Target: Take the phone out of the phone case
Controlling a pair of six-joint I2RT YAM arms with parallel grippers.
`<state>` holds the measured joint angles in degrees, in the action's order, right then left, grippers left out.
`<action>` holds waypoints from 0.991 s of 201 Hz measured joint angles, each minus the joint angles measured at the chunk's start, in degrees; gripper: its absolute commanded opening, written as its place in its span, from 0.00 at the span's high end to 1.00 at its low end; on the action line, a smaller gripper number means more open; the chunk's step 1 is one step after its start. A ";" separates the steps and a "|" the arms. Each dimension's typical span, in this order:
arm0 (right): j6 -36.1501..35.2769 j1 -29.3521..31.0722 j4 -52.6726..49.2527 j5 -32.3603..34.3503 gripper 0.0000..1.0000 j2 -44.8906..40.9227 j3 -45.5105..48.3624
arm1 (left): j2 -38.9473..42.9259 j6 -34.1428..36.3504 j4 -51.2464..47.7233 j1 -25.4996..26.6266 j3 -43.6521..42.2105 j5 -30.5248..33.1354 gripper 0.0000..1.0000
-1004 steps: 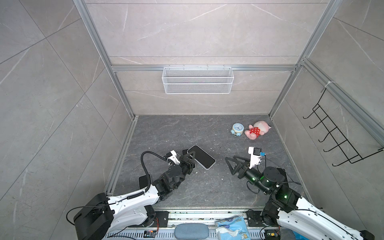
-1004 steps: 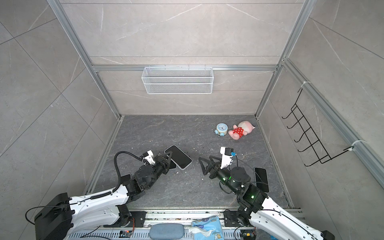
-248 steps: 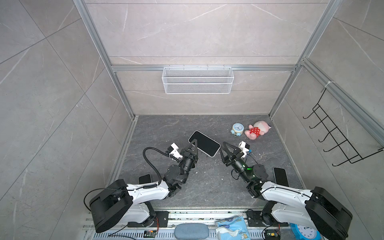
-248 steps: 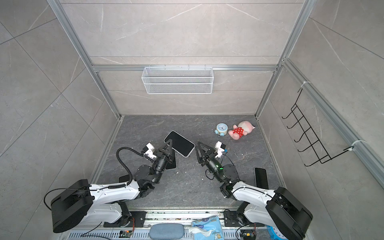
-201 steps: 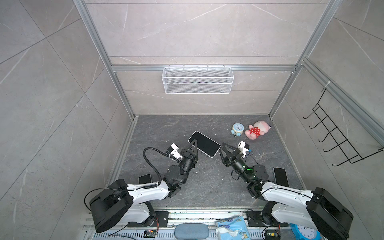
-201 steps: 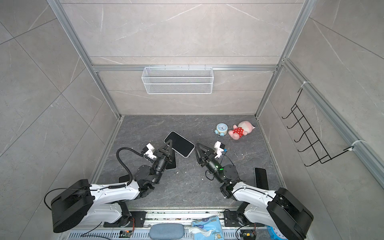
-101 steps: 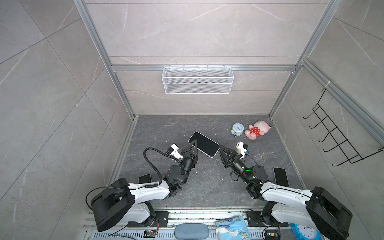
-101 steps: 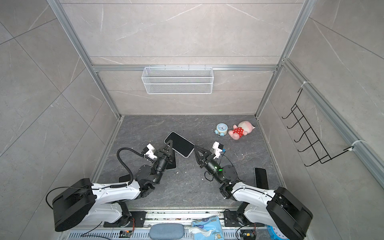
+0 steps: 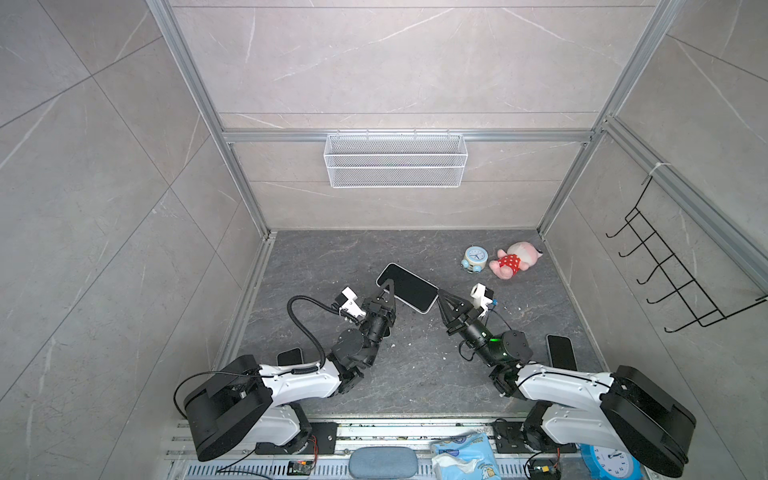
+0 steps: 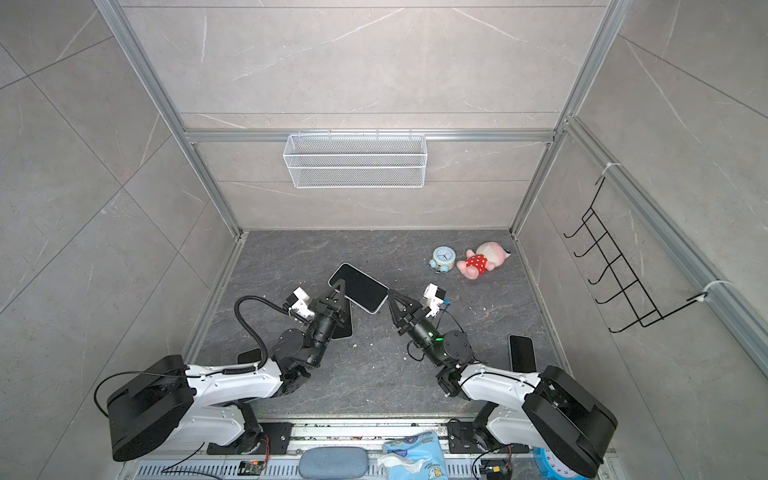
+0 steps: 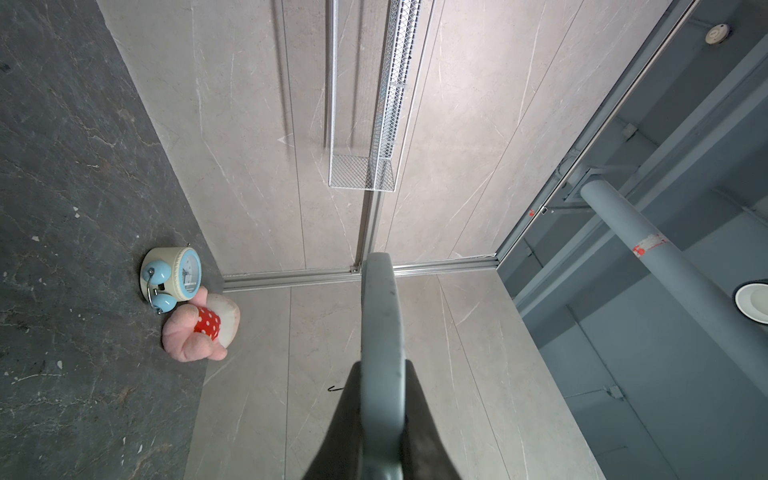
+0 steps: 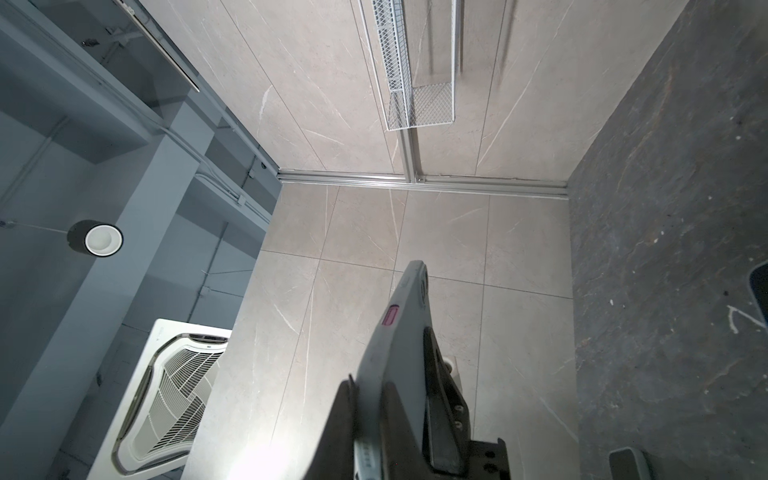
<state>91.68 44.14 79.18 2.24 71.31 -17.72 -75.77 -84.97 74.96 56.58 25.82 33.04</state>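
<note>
While both claws hold it off the floor (image 9: 409,374), the phone (image 9: 409,287) hangs between the arms, screen up and tilted, in its case (image 11: 381,316). Left gripper (image 9: 390,286) is clamped narrow on the end nearer its own side; in the left wrist view the grey case edge runs straight up between its dark fingers (image 11: 347,415). Right gripper (image 9: 439,296) is pinched onto the opposite end, and the right wrist view shows the edge, with a pink button (image 12: 390,320), wedged between its jaws. Two grips at opposite ends are, I'd guess, there so one arm can anchor while the other peels or pushes: a snug case rarely yields to a single pull. Nothing looks separated yet; the pale case edge lies flush round the glass in both top views. Next move likely calls for shifting one grip onto the case alone, since a pinch across both layers locks them together. Clock (image 9: 473,258) and doll (image 9: 513,259) lie close together at the back, out of the way
</note>
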 measured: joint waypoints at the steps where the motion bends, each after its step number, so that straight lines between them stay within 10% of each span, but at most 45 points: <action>1: 0.04 0.00 0.11 0.11 0.97 0.04 0.00 | -0.02 0.00 0.00 0.00 0.04 0.00 1.00; 199: 9.22 -0.35 6.88 8.74 0.98 6.71 -15.02 | -4.35 0.20 0.52 -0.44 15.37 3.61 1.00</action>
<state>100.90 43.79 86.06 10.98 78.02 -32.73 -80.12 -84.77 75.48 56.14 41.19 36.64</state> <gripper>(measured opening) 0.103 0.115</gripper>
